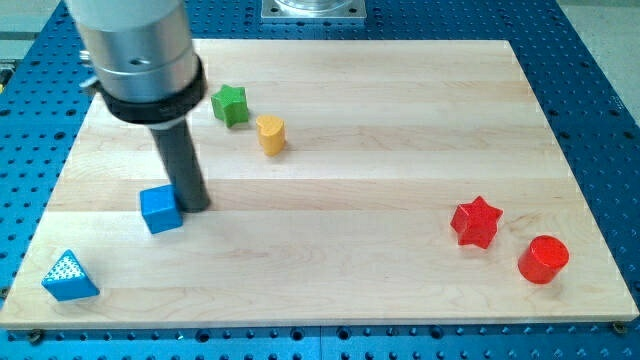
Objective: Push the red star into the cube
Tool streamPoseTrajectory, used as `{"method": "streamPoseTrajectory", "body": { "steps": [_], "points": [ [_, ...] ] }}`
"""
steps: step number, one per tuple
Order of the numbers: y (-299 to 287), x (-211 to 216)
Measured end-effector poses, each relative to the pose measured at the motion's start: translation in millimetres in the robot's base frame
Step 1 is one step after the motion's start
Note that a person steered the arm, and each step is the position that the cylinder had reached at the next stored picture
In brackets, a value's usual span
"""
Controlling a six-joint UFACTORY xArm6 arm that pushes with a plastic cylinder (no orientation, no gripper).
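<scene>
1. Rod tip [196, 207]: on the wooden board [350, 120], touching or just beside the blue cube's [161, 210] right side. No fingers on this rig; nothing grasped.
2. Red star [475, 222]: view's right, well apart from the cube.
3. Red cylinder [543, 259]: just beside the star, lower right.
4. Green star [230, 104] and yellow block [270, 134]: near each other, upper left.
5. Blue triangular block [70, 277]: bottom-left corner.
</scene>
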State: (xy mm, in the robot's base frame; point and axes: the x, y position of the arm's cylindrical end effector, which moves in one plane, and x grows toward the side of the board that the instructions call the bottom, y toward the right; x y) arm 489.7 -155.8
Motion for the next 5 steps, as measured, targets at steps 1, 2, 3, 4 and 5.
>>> {"method": "streamPoseTrajectory", "body": {
  "steps": [1, 2, 3, 4, 5],
  "points": [
    [-55.8, 29.1],
    [-37.8, 49.6],
    [68.9, 25.7],
    [206.9, -12.8],
    [371.7, -23.5]
  ]
}}
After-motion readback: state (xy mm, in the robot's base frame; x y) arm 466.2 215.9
